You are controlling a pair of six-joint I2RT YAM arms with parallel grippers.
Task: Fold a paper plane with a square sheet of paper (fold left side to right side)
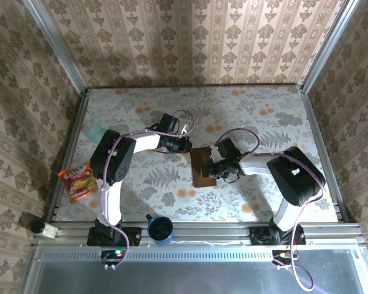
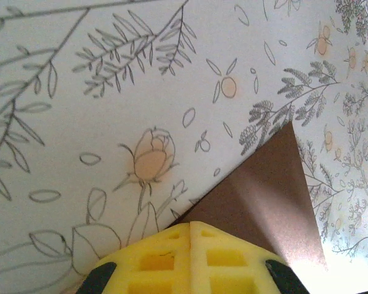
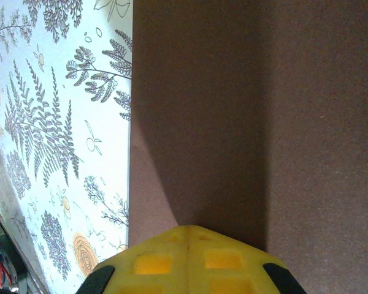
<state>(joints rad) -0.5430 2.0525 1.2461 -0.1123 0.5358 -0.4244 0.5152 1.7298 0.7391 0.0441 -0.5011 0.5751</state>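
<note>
The square sheet of paper (image 1: 201,176), dark reddish-brown, lies flat on the floral tablecloth at mid-table. From above it looks like an upright rectangle rather than the dart of a paper plane. My left gripper (image 1: 186,146) is shut, its yellow tips (image 2: 191,228) resting at the sheet's (image 2: 270,196) far left corner edge. My right gripper (image 1: 212,169) is shut too and sits over the sheet's right part, its tips (image 3: 189,230) down on the brown surface (image 3: 196,110). A faint straight line runs lengthwise down the paper in the right wrist view.
An orange snack packet (image 1: 78,182) lies at the table's left edge. A blue cup (image 1: 160,228) stands on the near rail between the arm bases. A pale teal object (image 1: 92,129) sits far left. Metal frame rails border the table.
</note>
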